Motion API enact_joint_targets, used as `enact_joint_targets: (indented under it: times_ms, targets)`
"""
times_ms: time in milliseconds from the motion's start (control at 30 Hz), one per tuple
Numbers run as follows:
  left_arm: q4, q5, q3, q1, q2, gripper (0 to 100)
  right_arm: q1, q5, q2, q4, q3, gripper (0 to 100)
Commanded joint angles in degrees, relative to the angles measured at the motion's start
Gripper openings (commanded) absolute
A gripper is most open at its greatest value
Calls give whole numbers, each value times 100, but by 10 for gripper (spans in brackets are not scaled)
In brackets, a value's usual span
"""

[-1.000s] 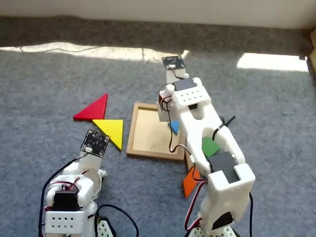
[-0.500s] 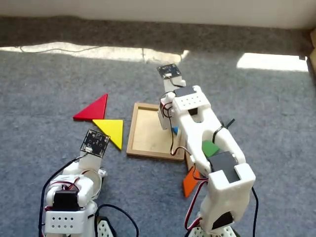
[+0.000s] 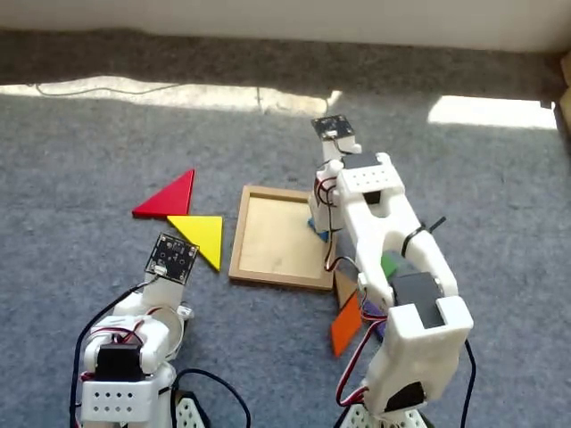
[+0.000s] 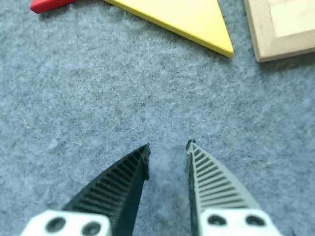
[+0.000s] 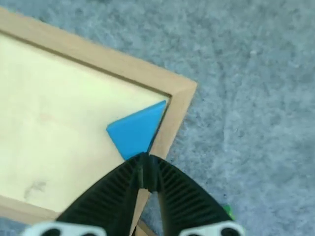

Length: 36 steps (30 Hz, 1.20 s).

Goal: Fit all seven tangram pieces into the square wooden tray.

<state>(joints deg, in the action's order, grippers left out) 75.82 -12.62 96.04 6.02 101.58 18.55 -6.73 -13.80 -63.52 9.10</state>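
Note:
The square wooden tray (image 3: 268, 239) lies mid-carpet. A small blue triangle (image 5: 137, 130) rests inside it, one edge against the rim (image 5: 173, 123) on the right arm's side; it also peeks out by that arm as the blue triangle (image 3: 314, 225). My right gripper (image 5: 147, 160) is shut, its tips just at the blue triangle's near corner. A red triangle (image 3: 169, 198) and a yellow triangle (image 3: 202, 235) lie left of the tray. My left gripper (image 4: 167, 146) hovers open over bare carpet, short of the yellow triangle (image 4: 182, 17).
Near the right arm's base lie an orange piece (image 3: 344, 325), a brown piece (image 3: 343, 285) and a green piece (image 3: 389, 265), partly hidden by the arm (image 3: 384, 214). The tray's corner (image 4: 280, 27) shows beyond the left gripper. Grey carpet surrounds everything.
The right arm has swung to the right, from over the tray's inside to its right rim. The blue triangle has shifted a little to the right. The left arm has kept still.

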Motion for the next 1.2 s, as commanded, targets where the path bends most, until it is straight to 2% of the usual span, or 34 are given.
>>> enact_joint_targets:
  times_ms: [0, 133, 300, 367, 500, 733, 1167]
  targets:
    - [26, 9, 110, -75, 286, 133, -75, -62, 1147, -145, -66, 8]
    - [26, 9, 110, -75, 286, 133, -224, -88, 1912, -593, 101, 26]
    - [26, 9, 110, -75, 286, 133, -426, -97, 2018, -1059, 585, 223]
    - [26, 9, 110, -75, 286, 133, -505, -167, 1833, -1033, 840, 269]
    - [26, 9, 110, -75, 286, 133, -637, -1011, 1367, -664, 1218, 270]
    - [26, 9, 110, -75, 286, 133, -963, -1705, 690, -233, 1411, 270]
    - [26, 9, 110, -75, 286, 133, -963, -1793, 338, -242, 1402, 91]
